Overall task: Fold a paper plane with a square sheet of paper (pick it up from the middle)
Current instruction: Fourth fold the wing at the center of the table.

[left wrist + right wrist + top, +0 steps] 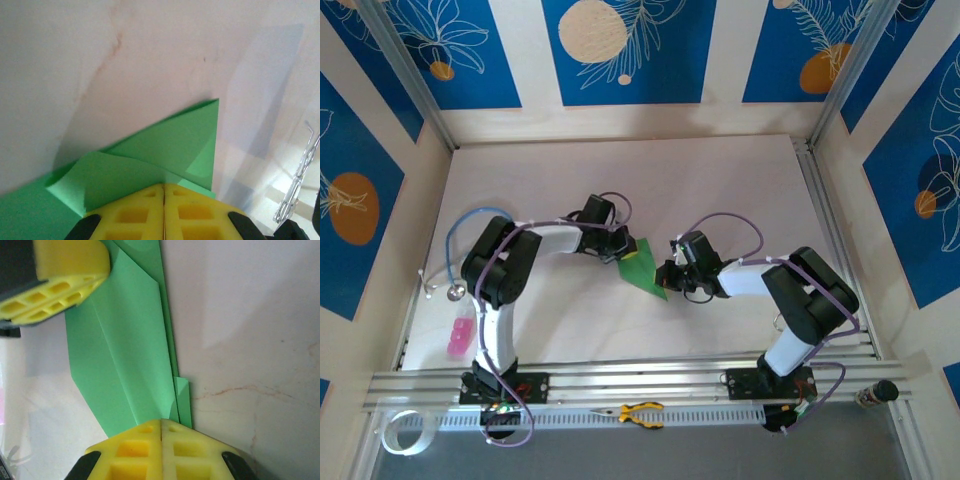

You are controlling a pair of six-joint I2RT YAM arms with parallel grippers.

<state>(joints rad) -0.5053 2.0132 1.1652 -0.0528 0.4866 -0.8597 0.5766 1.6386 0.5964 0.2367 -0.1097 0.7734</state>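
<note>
The green sheet of paper (pixel 645 268) is partly folded into a long narrow shape with several creases, and it spans the gap between my two grippers at the middle of the table. My left gripper (pixel 623 252) is shut on its upper left end. In the left wrist view the yellow fingertips (pixel 150 192) meet, and a raised flap of the paper (pixel 165 145) runs into their seam. My right gripper (pixel 668 277) is shut on the lower right end. In the right wrist view the folded layers of the paper (pixel 125 355) lead straight into the closed tips (pixel 161 422). The left gripper's fingers (pixel 60 275) show at the far end.
A pink object (pixel 459 337) lies at the left edge near a blue cable (pixel 470 220). Yellow-handled pliers (pixel 640 413) and a tape roll (pixel 402 432) rest on the front rail. White table (pixel 720 180) stretches behind the arms, bounded by walls.
</note>
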